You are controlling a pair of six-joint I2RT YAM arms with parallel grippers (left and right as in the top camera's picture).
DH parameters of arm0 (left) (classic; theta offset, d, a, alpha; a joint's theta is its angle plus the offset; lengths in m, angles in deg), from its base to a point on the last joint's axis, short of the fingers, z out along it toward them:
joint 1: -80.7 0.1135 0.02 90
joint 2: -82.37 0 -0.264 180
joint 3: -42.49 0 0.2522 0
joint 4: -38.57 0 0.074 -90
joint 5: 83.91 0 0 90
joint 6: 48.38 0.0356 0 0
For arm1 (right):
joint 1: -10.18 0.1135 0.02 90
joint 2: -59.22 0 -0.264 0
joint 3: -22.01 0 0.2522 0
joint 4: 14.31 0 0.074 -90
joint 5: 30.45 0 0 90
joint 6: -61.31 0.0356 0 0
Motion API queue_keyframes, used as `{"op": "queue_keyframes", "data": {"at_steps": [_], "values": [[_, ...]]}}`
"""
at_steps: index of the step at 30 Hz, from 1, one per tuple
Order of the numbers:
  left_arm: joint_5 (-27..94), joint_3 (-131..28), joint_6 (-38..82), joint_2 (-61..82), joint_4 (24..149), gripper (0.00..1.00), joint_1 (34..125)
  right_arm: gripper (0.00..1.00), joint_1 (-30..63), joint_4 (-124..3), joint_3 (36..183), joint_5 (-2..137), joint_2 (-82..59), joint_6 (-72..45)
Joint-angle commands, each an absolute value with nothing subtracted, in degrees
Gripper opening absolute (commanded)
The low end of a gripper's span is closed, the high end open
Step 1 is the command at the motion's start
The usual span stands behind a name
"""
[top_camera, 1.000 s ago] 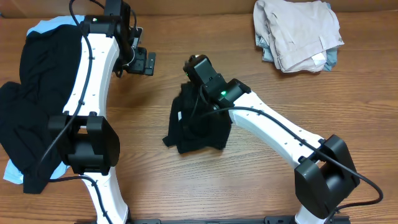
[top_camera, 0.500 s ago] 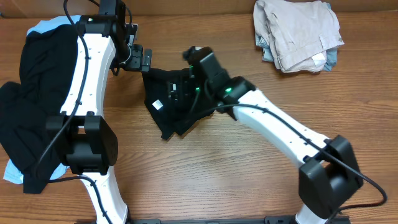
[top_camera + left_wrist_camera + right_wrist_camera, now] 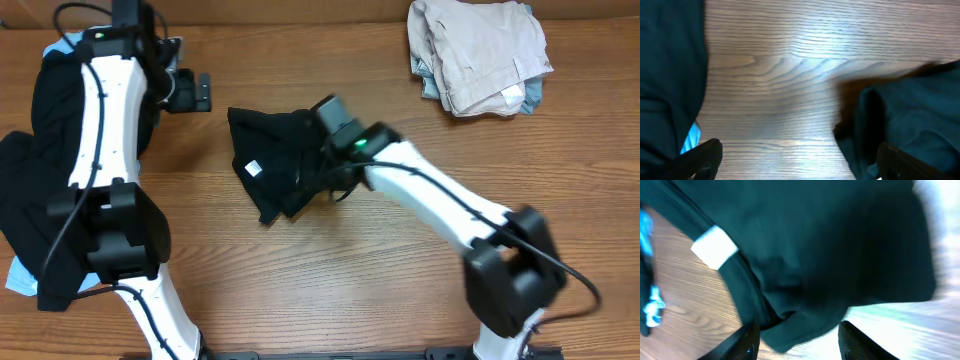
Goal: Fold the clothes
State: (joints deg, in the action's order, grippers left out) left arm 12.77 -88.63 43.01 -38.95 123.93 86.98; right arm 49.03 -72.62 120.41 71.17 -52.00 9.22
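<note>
- If swung carelessly, could snag the unfolded heap (image 3: 45,190) lying along the left side of the table (image 3: 400,300), black cloth over light blue, right beside the left arm; would pull loose garments toward the working area.
- Further in, at mid-table: watch the black shirt (image 3: 275,165), crumpled rather than flat, white label (image 3: 254,168) facing up. Risk of dragging it with the right arm hanging across its right side, bunching the cloth instead of smoothing it.
- Risk too of pinching several layers at once if closed at the present spot (folds overlapping thickly at that edge), giving a crooked fold later and hiding the true corners.
- Farthest out, little danger to the folded white stack (image 3: 480,50) at the far right corner, well apart from both arms.
- Right pincer (image 3: 800,335): about half open, straddling a dark hem of the shirt, one of the fingers (image 3: 746,342) on each side, not visibly clamped; holding nothing so far as can be told (view blurred).
- Left pincer (image 3: 190,92): spread wide and empty, hovering over bare table between the heap and the shirt's far corner, touching neither; only wood grain between the fingertips in the wrist view, dark cloth at both margins.
</note>
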Motion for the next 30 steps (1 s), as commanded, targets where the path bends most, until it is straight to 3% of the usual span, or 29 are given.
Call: {"op": "queue_keyframes", "data": {"at_steps": [1, 8, 13, 23, 30], "values": [[14.67, -88.33, 42.29, -38.51, 124.10, 1.00, 86.68, 0.54, 51.57, -71.88, 121.20, 71.65, -56.37, 17.31], [14.69, -88.33, 42.29, -38.51, 124.23, 1.00, 86.59, 0.61, 53.95, -62.61, 121.22, 70.41, -62.17, 19.76], [14.67, -88.33, 42.33, -38.51, 125.15, 1.00, 86.59, 0.51, 52.27, -66.26, 121.22, 64.24, -62.32, 16.68], [14.71, -88.33, 42.48, -38.51, 125.81, 1.00, 86.57, 0.52, 35.98, -77.78, 121.31, 62.65, -62.32, 3.65], [14.71, -88.33, 42.48, -38.51, 126.07, 1.00, 86.54, 0.72, 21.49, -82.15, 126.35, 67.45, -62.30, -4.83]]}}
